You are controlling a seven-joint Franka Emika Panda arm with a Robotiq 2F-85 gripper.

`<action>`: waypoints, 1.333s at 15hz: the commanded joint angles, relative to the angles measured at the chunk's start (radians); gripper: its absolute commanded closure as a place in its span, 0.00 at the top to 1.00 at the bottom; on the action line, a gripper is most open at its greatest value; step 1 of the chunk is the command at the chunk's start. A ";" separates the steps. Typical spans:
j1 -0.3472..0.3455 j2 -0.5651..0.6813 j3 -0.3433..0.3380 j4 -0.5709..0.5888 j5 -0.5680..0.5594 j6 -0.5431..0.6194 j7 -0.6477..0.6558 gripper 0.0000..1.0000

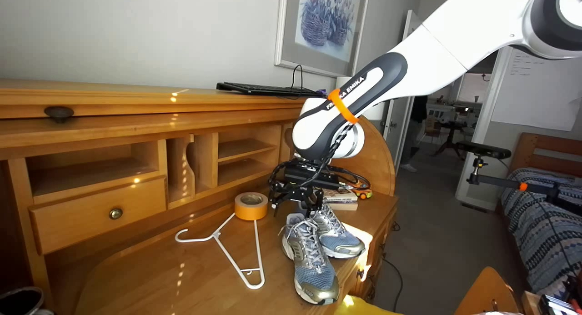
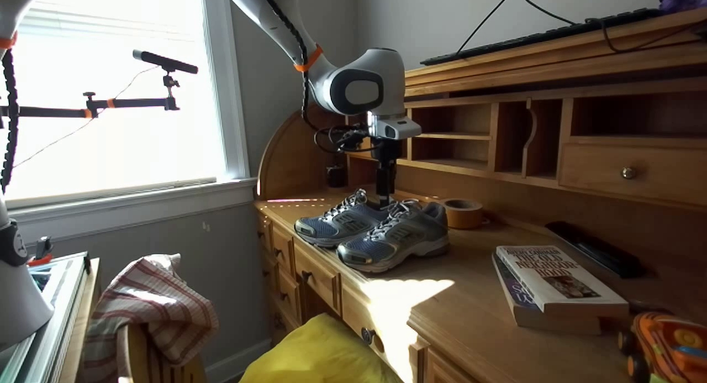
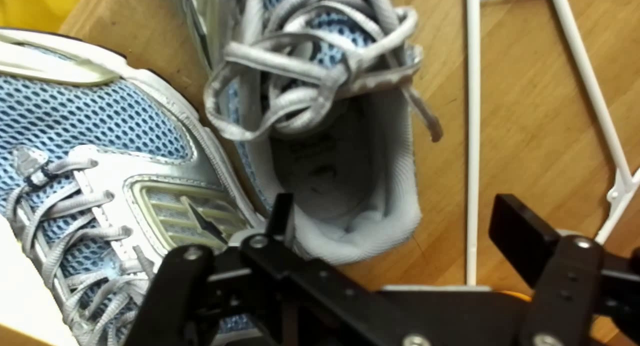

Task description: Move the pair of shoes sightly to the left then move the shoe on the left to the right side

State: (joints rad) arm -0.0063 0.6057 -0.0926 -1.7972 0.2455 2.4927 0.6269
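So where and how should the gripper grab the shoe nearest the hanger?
Probably the collar wall facing the hanger, with the gripper coming straight down, one finger inside the shoe. It sits sole-down, opening up, its laces farther forward. A strip of desk before the hanger should admit the outer finger, while the other shoe crowds the opposite side.

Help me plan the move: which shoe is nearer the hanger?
In the wrist view, the shoe with its opening showing; the other shoe, cut off at left, lies farther from the hanger.
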 commanded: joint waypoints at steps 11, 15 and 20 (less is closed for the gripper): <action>0.013 0.074 0.018 0.053 0.001 -0.061 -0.009 0.74; 0.020 0.097 0.000 0.067 -0.021 -0.103 -0.001 0.53; 0.006 0.082 0.007 0.087 -0.015 -0.168 -0.031 0.15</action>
State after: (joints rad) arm 0.0014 0.6785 -0.0836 -1.7395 0.2320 2.3756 0.6168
